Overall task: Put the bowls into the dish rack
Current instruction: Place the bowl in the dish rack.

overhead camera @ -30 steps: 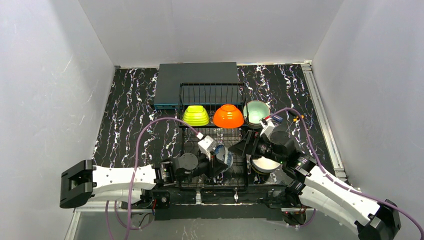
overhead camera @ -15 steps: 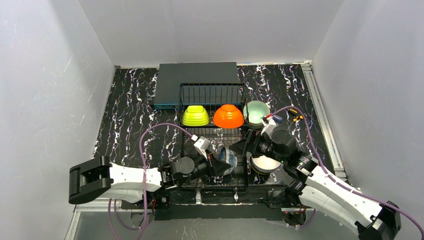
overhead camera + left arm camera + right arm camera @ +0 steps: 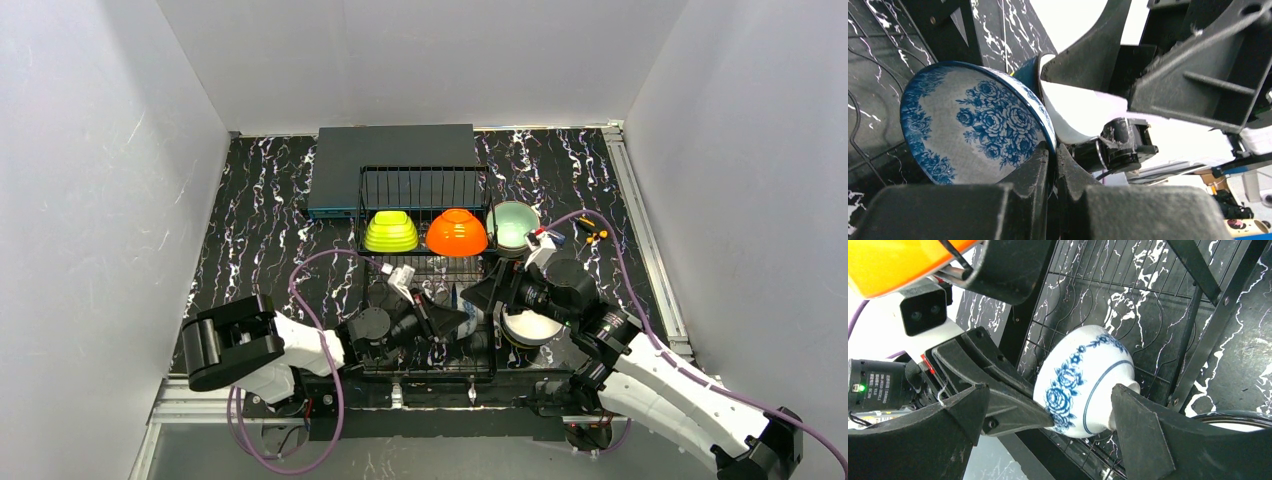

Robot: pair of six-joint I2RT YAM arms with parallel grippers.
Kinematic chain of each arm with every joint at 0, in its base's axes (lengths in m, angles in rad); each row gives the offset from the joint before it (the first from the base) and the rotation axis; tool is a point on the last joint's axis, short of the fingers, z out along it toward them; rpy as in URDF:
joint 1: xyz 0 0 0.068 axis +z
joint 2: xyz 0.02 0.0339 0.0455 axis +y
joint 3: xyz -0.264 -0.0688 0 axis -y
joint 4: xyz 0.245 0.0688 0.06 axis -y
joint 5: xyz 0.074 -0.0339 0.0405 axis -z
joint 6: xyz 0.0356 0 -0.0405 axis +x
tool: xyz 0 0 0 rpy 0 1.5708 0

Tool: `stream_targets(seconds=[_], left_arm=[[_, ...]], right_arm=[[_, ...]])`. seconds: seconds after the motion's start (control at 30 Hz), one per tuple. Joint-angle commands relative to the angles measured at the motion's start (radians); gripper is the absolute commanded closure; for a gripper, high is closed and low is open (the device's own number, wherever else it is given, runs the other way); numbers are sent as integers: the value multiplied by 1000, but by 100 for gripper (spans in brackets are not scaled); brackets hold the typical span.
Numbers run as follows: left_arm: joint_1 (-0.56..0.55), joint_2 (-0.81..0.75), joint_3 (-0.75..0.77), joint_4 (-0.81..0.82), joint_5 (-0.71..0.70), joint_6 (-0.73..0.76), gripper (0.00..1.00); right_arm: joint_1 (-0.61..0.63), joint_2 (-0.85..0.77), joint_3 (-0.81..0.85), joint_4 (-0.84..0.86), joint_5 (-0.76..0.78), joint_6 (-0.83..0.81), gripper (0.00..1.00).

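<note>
The patterned bowl (image 3: pixel 1083 385) is being pinched at its rim by the closed left fingers (image 3: pixel 1035 165) over the rack (image 3: pixel 420 186); the right fingers (image 3: pixel 1140 435) are being held wide apart around it.

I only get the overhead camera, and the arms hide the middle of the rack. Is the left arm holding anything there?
Observer: Yes. Its wrist camera shows the left fingers pinching the rim of a blue-and-white floral bowl.
Operator: Has the right arm grabbed it too?
Observer: No. The right fingers stand wide open on either side of that bowl.
Operator: Which way does the bowl face?
Observer: Its foot ring points at one right finger, with the wire floor of the dish rack behind it.
</note>
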Motion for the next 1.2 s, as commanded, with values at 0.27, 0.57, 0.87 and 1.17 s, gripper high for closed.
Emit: stream_targets(seconds=[0.27, 0.57, 0.87, 1.17], left_arm=[[100, 15, 64, 127, 82, -34, 100], [126, 66, 137, 133, 119, -3, 100], [141, 134, 207, 135, 164, -7, 100], [142, 153, 202, 135, 185, -37, 100]], right_arm=[[0, -18, 51, -4, 29, -28, 1], [0, -47, 70, -36, 59, -46, 1], [0, -86, 85, -69, 107, -65, 1], [0, -85, 80, -73, 107, -67, 1]])
